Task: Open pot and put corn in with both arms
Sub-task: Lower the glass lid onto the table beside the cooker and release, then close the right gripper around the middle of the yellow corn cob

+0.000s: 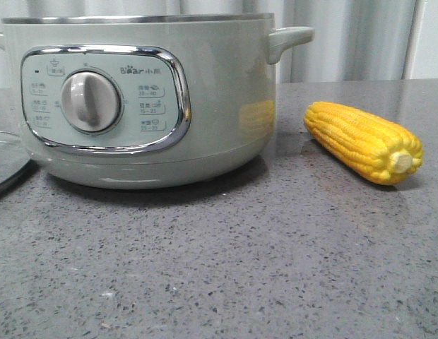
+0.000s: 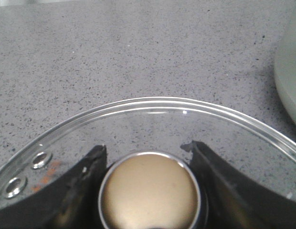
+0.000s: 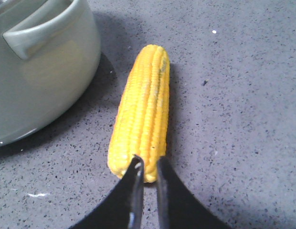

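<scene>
Corn [image 1: 363, 141] lies on its side on the grey speckled countertop [image 1: 226, 261], just beside the pot [image 1: 145, 99] on the robot's right, apart from it, pale stub end toward the front camera. The pot stands with its steel rim showing and no lid on top, so I'd call the opening step done or nearly done.

Over on the left, the glass lid [image 2: 153, 119] sits low at the counter beside the pot, and the left gripper [image 2: 148, 157] has its dark fingers [image 2: 86, 176] set either side of the round lid knob [image 2: 150, 195], close against it. It looks like a grip on the knob, though whether it's squeezing I can't tell.

The right gripper [image 3: 147, 164] hovers above the near end of the cob, fingers almost together, only a thin slit between them, holding nothing. So the corn pick-up is the step in hand, by my read. Next move calls for those fingers to spread wider than the cob, drop around it, then close.
</scene>
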Available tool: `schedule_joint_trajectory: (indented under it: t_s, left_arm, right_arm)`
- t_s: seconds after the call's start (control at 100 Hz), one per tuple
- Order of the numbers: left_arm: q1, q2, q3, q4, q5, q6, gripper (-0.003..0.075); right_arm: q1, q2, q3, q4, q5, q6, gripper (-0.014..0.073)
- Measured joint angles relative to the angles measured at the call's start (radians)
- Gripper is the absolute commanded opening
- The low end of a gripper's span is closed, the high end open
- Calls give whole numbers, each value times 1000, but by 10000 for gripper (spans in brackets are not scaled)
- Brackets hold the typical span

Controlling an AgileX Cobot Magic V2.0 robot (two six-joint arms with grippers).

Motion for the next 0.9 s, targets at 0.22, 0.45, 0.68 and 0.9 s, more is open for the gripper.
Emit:
schedule_joint_trajectory:
  t_s: [0.22, 0.45, 0.68, 0.9]
  left_arm:
    - [0, 0, 0, -11, 2, 2, 449]
    - [0, -68, -17, -14, 4, 4, 449]
    - [0, -194, -22, -14, 4, 4, 449]
    - [0, -308, -22, -15, 4, 4, 449]
  right_arm:
    - [0, 29, -41, 0, 44, 0, 244]
    - [0, 132, -159, 0, 139, 0, 315]
    - [0, 313, -305, 0, 272, 0, 314]
    - [0, 499, -447, 0, 410, 0, 314]
